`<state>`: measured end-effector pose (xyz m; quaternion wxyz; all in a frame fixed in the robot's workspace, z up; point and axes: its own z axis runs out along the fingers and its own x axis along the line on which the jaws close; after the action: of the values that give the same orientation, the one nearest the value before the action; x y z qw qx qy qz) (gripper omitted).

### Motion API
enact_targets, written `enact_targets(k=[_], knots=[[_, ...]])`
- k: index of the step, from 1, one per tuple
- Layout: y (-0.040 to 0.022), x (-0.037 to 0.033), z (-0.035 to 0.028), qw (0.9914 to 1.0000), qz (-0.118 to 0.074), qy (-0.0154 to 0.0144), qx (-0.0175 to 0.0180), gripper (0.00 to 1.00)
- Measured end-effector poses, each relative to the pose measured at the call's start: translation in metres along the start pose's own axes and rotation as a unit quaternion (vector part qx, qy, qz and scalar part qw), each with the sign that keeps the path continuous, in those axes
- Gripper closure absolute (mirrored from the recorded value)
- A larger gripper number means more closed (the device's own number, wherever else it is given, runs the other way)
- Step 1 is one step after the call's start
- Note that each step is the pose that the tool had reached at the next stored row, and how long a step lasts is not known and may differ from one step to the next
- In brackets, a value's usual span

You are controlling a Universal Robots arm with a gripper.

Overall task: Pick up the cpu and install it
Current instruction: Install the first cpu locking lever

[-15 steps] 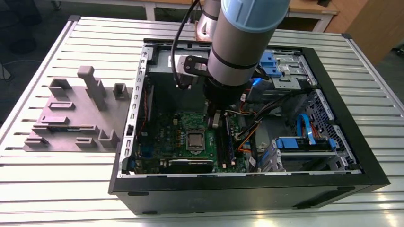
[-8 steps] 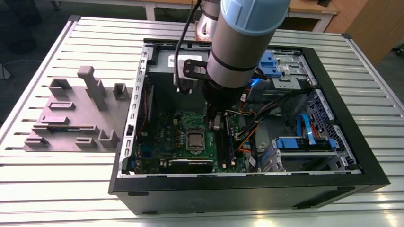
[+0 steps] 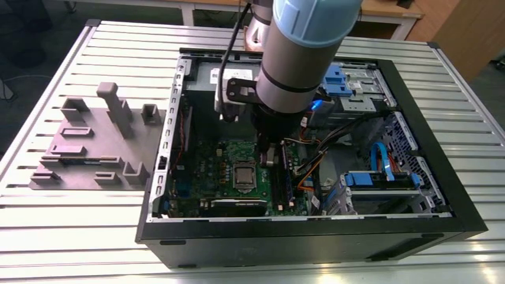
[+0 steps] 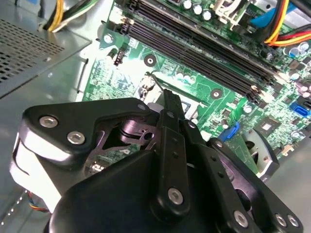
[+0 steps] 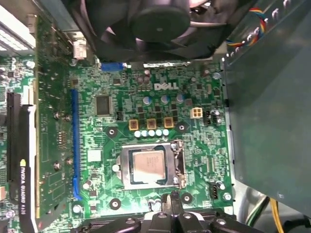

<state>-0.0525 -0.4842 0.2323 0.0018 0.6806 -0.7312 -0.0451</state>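
Seemingly pressed together with nothing between them, the fingers of the pincer (image 4: 167, 104) meet in a narrow dark tip in the second wrist view, poised above the green motherboard (image 4: 194, 80); in the first wrist view the same tip (image 5: 171, 200) sits just beside the edge of the metal socket frame (image 5: 127, 167). Inside that frame lies the cpu (image 5: 148, 166), flat, square and silvery, seated in the socket with the frame's rim around it; in the exterior view it shows as a pale square (image 3: 243, 176) on the board, just below the arm (image 3: 296, 53). By my judgement the chip is light, rigid and smooth-topped, so it would slip easily, and its underside contacts are delicate; the safest hold would be on two opposite edges, never on the face. Around the socket stand small capacitors (image 5: 151, 132) and, further off, a blue expansion slot (image 5: 75, 143) and a graphics card (image 5: 22, 160). A black fan (image 5: 160, 22) sits beyond the board. All of this rests inside the open computer case (image 3: 236, 234), which also holds blue-latched drive bays (image 3: 379, 180) and bundled cables (image 3: 311, 168). Beside the case, on the slatted tabletop (image 3: 79, 236), stands a grey-purple fixture block (image 3: 87, 148) with a thin dark stick in one long slot.
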Motion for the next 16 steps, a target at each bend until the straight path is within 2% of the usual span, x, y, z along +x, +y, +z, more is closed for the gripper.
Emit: enact_targets(k=[3, 6, 11, 16], knots=[[0.0004, 0.0009, 0.0001, 0.99996, -0.001, 0.0083, 0.0005, 0.90], [0.0004, 0.0021, 0.0006, 0.99989, -0.002, 0.0145, 0.0008, 0.90], [0.0000, 0.0055, 0.0039, 0.99984, -0.006, 0.0170, 0.0017, 0.90], [-0.0003, 0.0068, 0.0068, 0.99963, -0.018, 0.0203, 0.0025, 0.90]])
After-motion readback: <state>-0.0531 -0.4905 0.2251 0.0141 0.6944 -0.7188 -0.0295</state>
